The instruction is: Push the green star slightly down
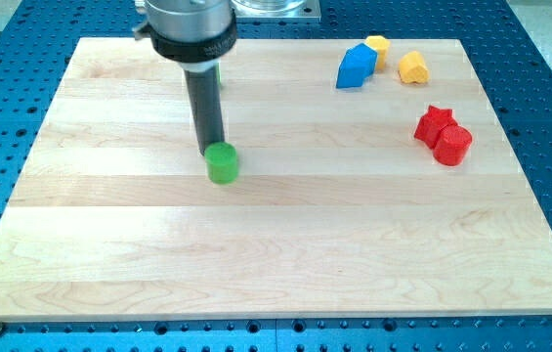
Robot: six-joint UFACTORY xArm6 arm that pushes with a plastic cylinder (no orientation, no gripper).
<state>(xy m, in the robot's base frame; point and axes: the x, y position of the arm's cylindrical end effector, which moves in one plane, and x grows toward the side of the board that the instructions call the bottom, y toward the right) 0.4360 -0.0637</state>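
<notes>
My dark rod comes down from the view's top, and my tip (215,152) rests at the upper edge of a green cylinder (222,164) left of the board's centre. A thin green sliver (220,76) shows just right of the rod near the board's top edge. It is mostly hidden behind the rod, so I cannot make out its shape. No green star is plainly visible.
A blue block (356,66) and two yellow blocks (378,45) (412,67) sit at the board's upper right. A red star (434,122) touches a red cylinder (452,145) at the right. The wooden board (276,264) lies on a blue perforated table.
</notes>
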